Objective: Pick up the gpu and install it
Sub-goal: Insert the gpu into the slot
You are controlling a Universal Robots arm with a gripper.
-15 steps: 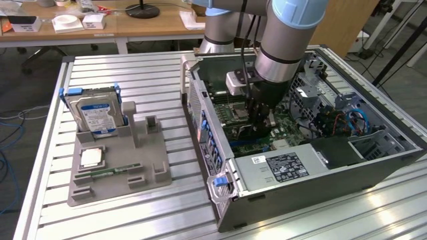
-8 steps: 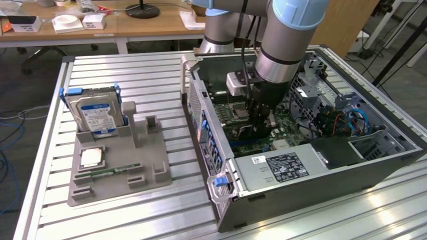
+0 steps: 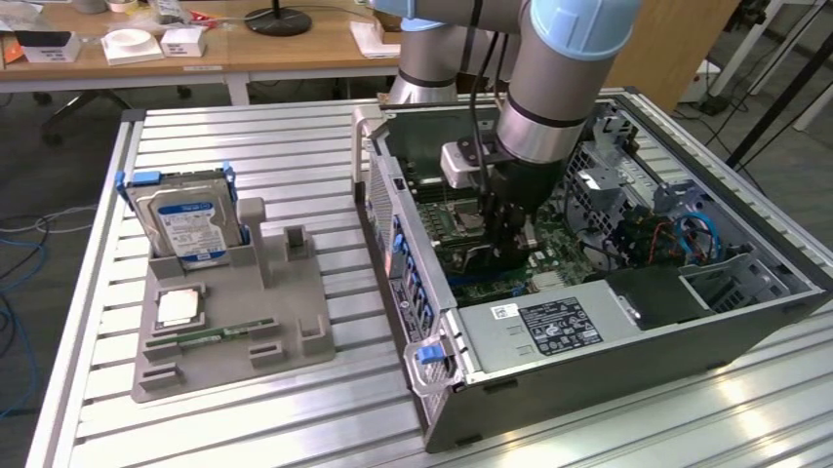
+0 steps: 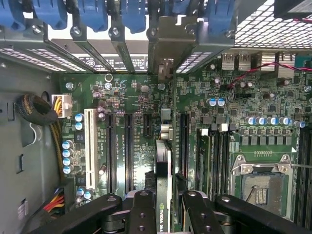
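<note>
The pincer [image 4: 163, 214] is squeezing the gpu [image 4: 163, 165] between its fingers [image 4: 142, 209], inside the computer case [image 3: 573, 390], low over the green board [image 4: 131, 97]; I think it should be going straight down, card edge lined up with a long slot [image 4: 183, 141]; the card is standing on edge, its long side running along the slots, pointing toward the case's back wall.

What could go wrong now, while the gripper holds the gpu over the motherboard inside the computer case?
1. The gpu hangs edge-on between two black slots; slightly off line, it may land beside its slot.
2. Its bracket end must meet the rear opening by the blue latches; it could catch there.
3. The gripper holds only a thin edge, so the card may tilt.
</note>
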